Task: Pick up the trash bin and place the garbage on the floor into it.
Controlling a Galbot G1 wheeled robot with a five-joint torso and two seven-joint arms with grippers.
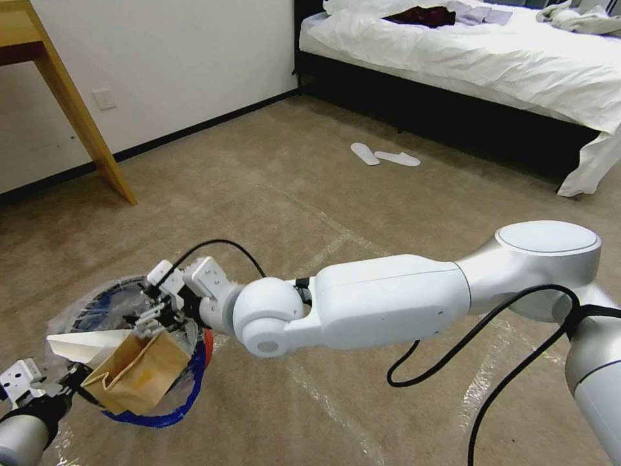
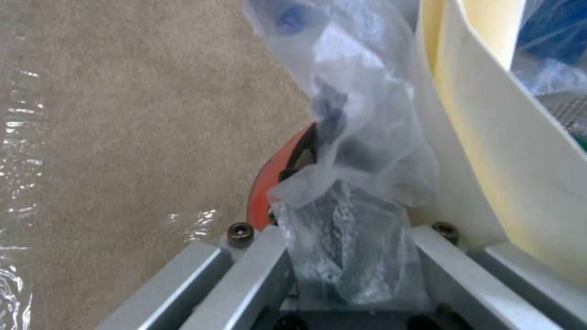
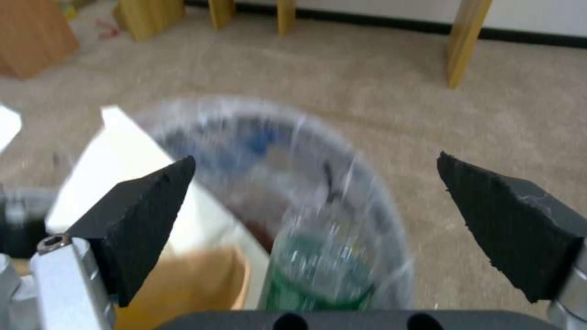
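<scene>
The trash bin point(image 1: 208, 343), red with a crinkly clear liner edged in blue, hangs off the floor point(image 1: 272, 194) at the lower left. My left gripper point(image 1: 61, 388) is shut on its rim and liner; the left wrist view shows the red rim point(image 2: 269, 192) and plastic pinched in my left gripper point(image 2: 348, 261). A brown paper bag point(image 1: 136, 372) and a white paper point(image 1: 84, 346) stick out of the bin. My right gripper point(image 1: 147, 317) hovers over the opening, open. Between its black pads point(image 3: 146, 211) a clear green-labelled bottle point(image 3: 318, 270) sits in the bin.
A bed point(image 1: 491, 71) with a dark base stands at the back right, with two white slippers point(image 1: 385, 155) on the carpet before it. A wooden table leg point(image 1: 84, 123) slants down at the left by the wall. Shiny tape lines point(image 1: 336, 239) cross the carpet.
</scene>
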